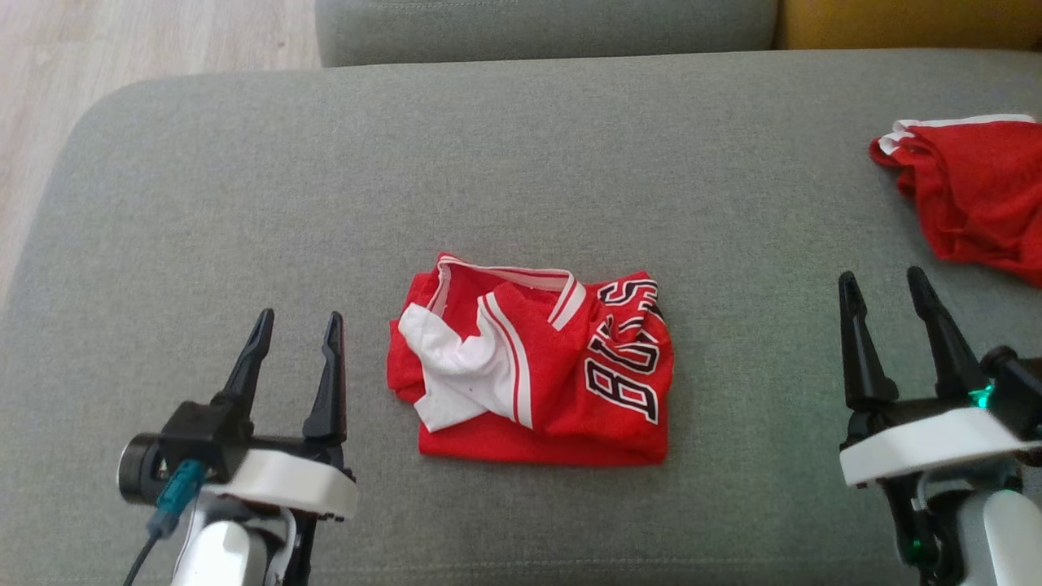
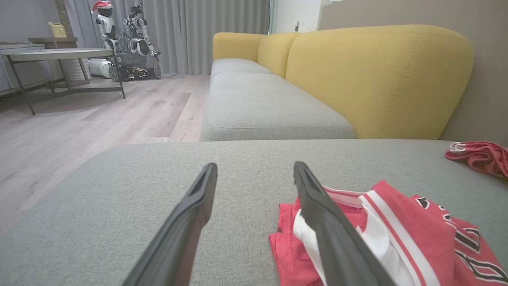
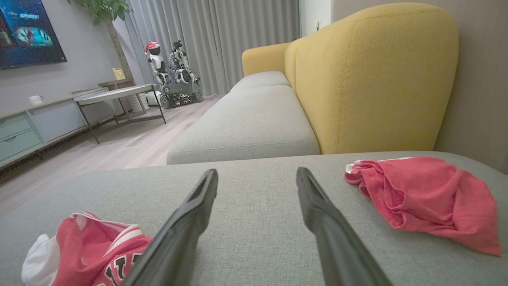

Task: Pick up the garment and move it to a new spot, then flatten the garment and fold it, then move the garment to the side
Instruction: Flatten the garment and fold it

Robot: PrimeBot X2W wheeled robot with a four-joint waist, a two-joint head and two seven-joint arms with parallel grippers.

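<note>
- The left pincer (image 1: 299, 316) has its two dark fingers spread wide with nothing between them; it sits by the near edge of the seat cushion (image 1: 521, 146), left of the garment (image 1: 537, 366) and clear of it
- The right pincer (image 1: 881, 274) is equally wide open and empty, toward the cushion's near right corner, well apart from the garment
- The garment, a red jersey with white trim and black-and-white lettering, lies between the two pincers, about midway between the cushion's left and right edges and closer to its near edge than its far one
- It is a compact, roughly square bundle: the near hem runs straight, the upper layers and collar are rumpled
- A second red cloth (image 1: 969, 195) lies crumpled at the cushion's right edge, beyond the right pincer and apart from it
- From that shape the fold looks done, if untidily, so the step in hand seems to be the last, moving the garment to the side; a first pick-up cannot be ruled out
- Either way the next move calls for a pincer to come in low over the bundle and close on all layers at one edge, so nothing falls open on the lift
- The bare left part of the cushion looks the freer place to set it down
</note>
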